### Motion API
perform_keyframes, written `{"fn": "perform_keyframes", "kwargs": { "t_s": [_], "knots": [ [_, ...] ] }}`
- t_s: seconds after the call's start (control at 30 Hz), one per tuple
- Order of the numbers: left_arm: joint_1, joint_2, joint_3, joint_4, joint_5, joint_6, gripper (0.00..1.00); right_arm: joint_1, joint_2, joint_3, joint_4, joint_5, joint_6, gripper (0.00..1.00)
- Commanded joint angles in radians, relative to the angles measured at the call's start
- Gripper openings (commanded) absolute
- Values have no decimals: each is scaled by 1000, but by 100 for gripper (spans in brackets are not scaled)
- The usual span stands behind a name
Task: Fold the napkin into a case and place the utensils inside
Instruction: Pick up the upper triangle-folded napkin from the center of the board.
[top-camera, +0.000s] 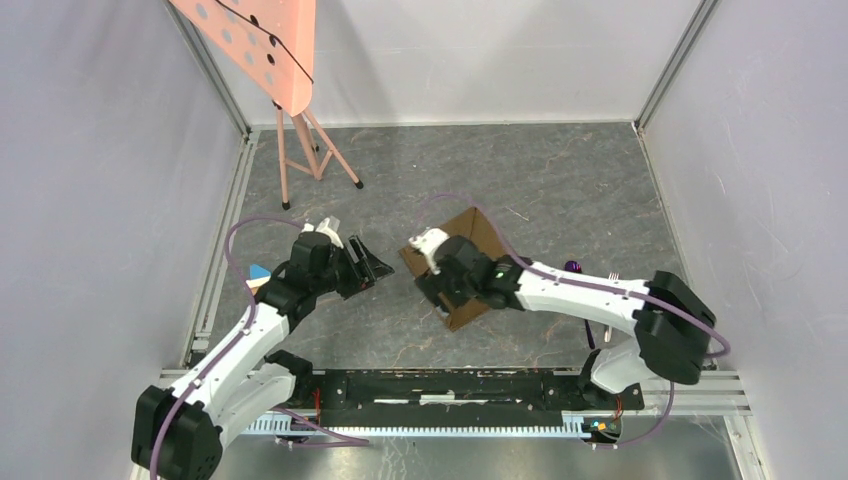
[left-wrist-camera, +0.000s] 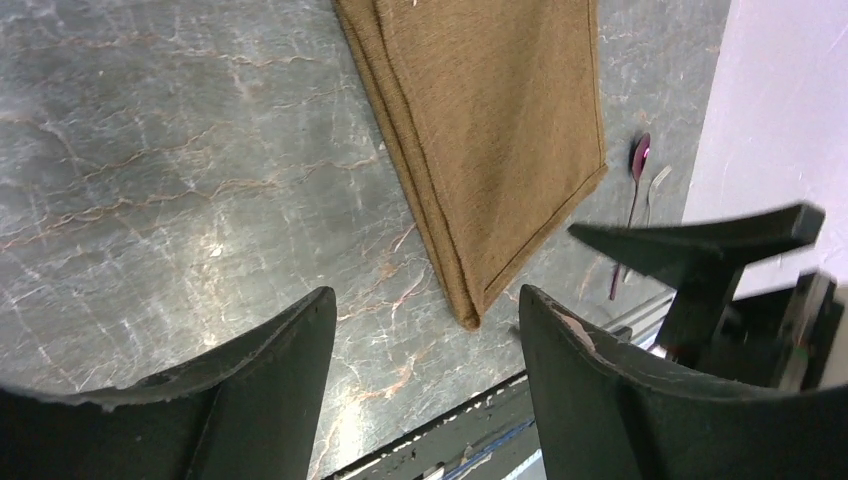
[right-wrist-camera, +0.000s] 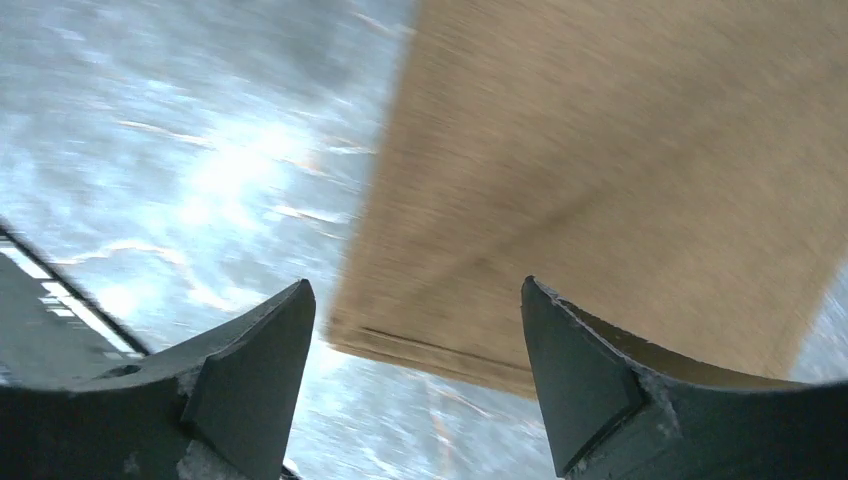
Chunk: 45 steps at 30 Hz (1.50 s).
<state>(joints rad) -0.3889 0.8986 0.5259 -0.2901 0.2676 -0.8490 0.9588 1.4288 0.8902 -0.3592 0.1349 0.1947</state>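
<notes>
Closest to the lens, the left fingers (left-wrist-camera: 318, 305) stand spread with nothing between them, poised above the grey marbled desk (left-wrist-camera: 150, 150). The right fingers (right-wrist-camera: 530, 300) are likewise parted and empty, hanging just over the cloth, though that view is smeared with blur.

The napkin (left-wrist-camera: 500, 120) lies flat near the middle of the desk as a tan-brown folded rectangle. Its stacked layers show along one long edge, and it sits at a slant to the desk's sides. One corner lies on the desk just ahead of the left fingers, untouched by them.

Past the napkin's right side, near the right wall, the purple spoon (left-wrist-camera: 640, 158) and a silvery utensil (left-wrist-camera: 657, 183) lie side by side, apart from the cloth.

The right arm (top-camera: 585, 288) stretches leftward from its base, forearm nearly level, with its wrist over the napkin's near-left part. The left arm (top-camera: 235, 350) leans forward from its base, wrist turned to the right so the fingers aim at the napkin across a strip of desk.

A small blue-and-wood block (top-camera: 260, 272) sits just left of that arm. A pink perforated board (top-camera: 255, 40) on a thin-legged stand occupies the far left corner.
</notes>
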Motion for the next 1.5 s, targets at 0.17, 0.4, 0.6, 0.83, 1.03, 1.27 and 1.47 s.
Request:
{"fn": "perform_keyframes", "kwargs": {
  "t_s": [0.17,0.4,0.6,0.83,1.03,1.27,1.47],
  "knots": [
    [9,-105,-56,-14,-56,-46,76,145,180,162,-51,60,35,66],
    [10,-123,-74,-7,-50,-56,76,150,243,169,-53,37,15,51],
    [11,-119,-80,3,-47,-56,76,162,259,170,-47,32,18,41],
    [13,-118,-82,4,-41,-55,77,166,275,124,-26,31,11,49],
    [14,-120,-87,3,-43,-56,77,169,298,73,-12,90,-20,51],
    [17,-97,-67,-49,-99,-59,87,171,315,14,23,163,-37,33],
    [17,55,-31,17,-27,-118,94,172,255,-23,103,138,-48,0]
  ]
}}
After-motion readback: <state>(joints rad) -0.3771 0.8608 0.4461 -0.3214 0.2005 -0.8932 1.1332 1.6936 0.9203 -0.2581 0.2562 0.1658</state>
